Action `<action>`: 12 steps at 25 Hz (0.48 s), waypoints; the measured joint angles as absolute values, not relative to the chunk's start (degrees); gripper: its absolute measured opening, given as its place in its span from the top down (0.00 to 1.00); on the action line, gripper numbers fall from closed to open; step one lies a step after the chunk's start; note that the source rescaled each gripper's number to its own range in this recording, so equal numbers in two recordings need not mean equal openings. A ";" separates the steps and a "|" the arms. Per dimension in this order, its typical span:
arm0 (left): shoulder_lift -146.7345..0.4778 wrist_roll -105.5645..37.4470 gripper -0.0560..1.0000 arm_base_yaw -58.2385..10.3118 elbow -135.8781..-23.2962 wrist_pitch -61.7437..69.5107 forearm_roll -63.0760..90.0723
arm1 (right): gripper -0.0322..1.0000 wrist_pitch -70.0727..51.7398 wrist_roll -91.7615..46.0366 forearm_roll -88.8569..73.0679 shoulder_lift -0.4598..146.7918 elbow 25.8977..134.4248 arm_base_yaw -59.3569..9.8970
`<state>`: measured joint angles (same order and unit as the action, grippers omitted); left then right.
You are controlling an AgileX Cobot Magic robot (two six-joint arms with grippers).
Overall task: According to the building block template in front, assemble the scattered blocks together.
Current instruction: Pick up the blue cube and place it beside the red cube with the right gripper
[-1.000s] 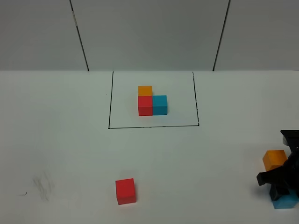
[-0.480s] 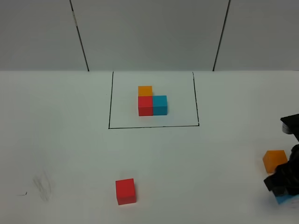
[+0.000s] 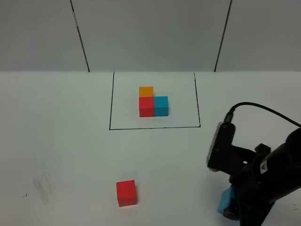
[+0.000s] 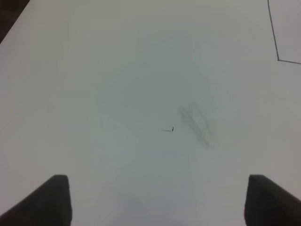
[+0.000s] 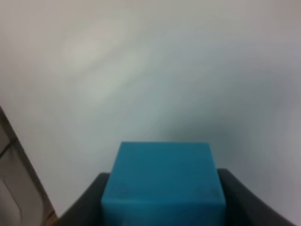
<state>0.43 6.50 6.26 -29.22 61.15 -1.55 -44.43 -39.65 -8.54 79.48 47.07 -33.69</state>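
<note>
The building block template is an orange, red and cyan L cluster inside a thin black rectangle at the table's far middle. The loose red cube sits alone at the front, left of centre. My right gripper is shut on the loose cyan cube, at the front right. In the right wrist view the cyan cube fills the space between the dark fingers over bare table. The loose orange cube is hidden behind the right arm. My left gripper is open and empty over bare table.
A grey smudge and a small pen mark lie on the white table at the front left; they also show in the left wrist view. A corner of the black frame line shows there too. A grey panelled wall stands behind the table.
My right arm has swung left into view, carrying the cyan cube with it. It now covers the orange cube that sat at the right edge. The red cube and template have not moved.
</note>
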 joint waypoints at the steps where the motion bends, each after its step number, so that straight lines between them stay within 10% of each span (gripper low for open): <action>1: 0.43 6.50 0.00 6.26 -29.22 61.15 -1.55 | 0.95 -43.51 -40.65 -8.48 80.31 47.99 -34.72; 12: 0.43 6.55 0.00 6.26 -29.22 61.15 -1.55 | 0.95 -45.42 -50.69 -6.43 100.37 66.95 -38.36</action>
